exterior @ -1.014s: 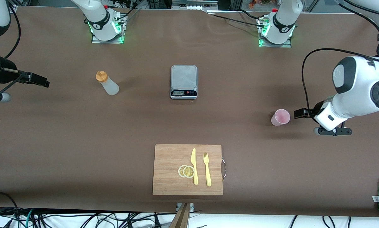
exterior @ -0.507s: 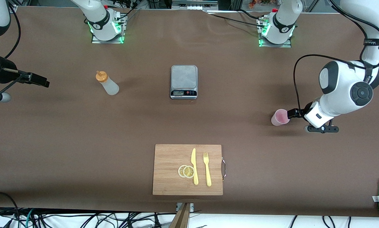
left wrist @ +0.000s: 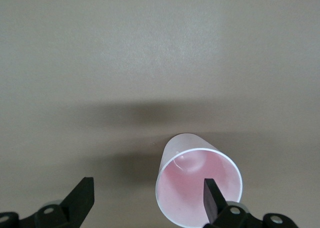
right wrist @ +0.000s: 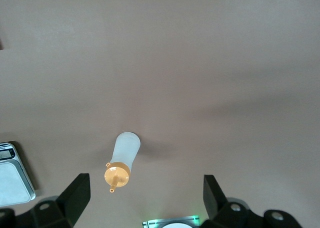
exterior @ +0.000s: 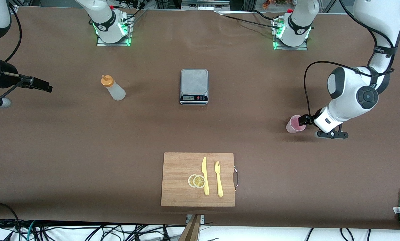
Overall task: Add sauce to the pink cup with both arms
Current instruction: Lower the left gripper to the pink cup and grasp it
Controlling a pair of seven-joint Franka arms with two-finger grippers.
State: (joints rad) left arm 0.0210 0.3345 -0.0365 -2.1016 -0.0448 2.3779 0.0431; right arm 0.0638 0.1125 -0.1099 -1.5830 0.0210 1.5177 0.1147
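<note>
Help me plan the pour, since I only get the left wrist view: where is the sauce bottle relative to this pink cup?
Observer: The sauce bottle stands upright toward the right arm's end of the table, farther from the front camera than the pink cup.
Operator: Anything between them?
Observer: A scale sits roughly midway, about level with the bottle.
Operator: Is the right gripper on the bottle?
Observer: No. The right gripper is open and apart from it, over the table closer to that arm's end than the bottle. Your left gripper is open at the cup's rim.
</note>
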